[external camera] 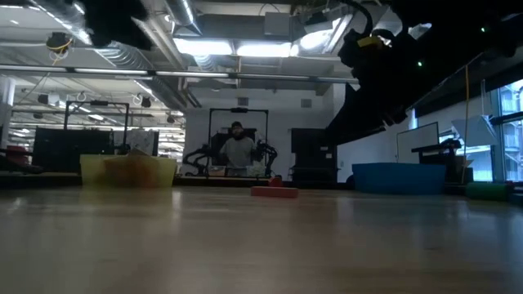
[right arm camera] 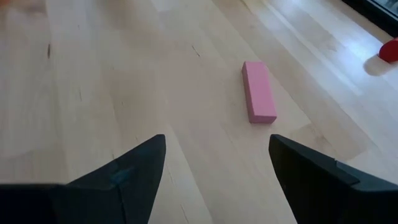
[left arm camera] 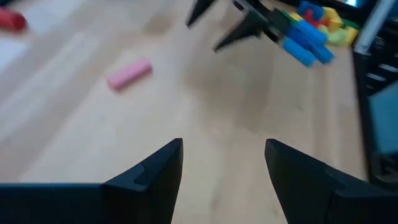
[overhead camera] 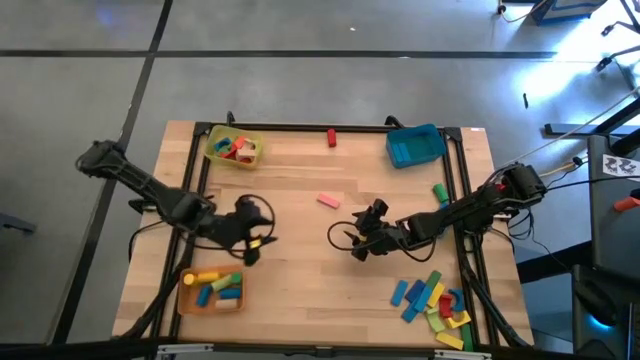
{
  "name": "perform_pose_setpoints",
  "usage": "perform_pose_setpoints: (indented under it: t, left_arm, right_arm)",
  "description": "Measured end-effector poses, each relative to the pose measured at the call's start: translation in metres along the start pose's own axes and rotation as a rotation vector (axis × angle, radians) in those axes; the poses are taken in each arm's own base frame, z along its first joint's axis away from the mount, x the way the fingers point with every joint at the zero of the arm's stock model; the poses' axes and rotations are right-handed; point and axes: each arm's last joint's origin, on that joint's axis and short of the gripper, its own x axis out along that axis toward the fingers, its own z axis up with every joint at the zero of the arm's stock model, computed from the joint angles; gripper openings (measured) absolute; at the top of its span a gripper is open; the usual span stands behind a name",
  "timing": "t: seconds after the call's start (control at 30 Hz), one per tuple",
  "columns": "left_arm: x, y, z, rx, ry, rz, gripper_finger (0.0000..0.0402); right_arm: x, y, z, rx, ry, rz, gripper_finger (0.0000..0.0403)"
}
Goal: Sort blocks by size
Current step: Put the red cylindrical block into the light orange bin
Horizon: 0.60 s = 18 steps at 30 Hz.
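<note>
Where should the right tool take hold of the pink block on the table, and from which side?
Across the two long sides of the pink block, at mid-length, coming from above. It lies flat and alone on the table, and the open right tool looks wide enough for its narrow width.

In the left wrist view, the small red block (left arm camera: 11, 20) at about ten o'clock is being cut off by the picture's edge, and the heap of blue, yellow, red and green toy blocks (left arm camera: 314, 28) toward one o'clock is blurring together, partly hidden behind the other arm's dark fingers. In the low view, the yellow plastic tray (external camera: 128, 171) is showing only as a hazy shape, its contents impossible to tell. In the high view, the toy blocks in the orange plastic tray (overhead camera: 211, 291) at seven o'clock are appearing small but clear enough to tell their shapes.
</note>
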Motion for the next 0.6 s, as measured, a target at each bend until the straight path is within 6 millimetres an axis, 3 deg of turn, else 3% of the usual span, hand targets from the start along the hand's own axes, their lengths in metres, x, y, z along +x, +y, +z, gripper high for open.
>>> perform_pose_setpoints:
  t: [0.3,0.6]
  left_arm:
    - [0.053,0.023,0.026,0.094,-0.079,0.138,0.0212]
    - [0.11,0.071,0.053,0.045,-0.17,0.299,0.0207]
  right_arm:
    - [0.0,-0.001,0.001,-0.07,-0.005,-0.012,0.0289]
    - [-0.025,-0.019,0.009,-0.069,0.015,-0.106,0.0289]
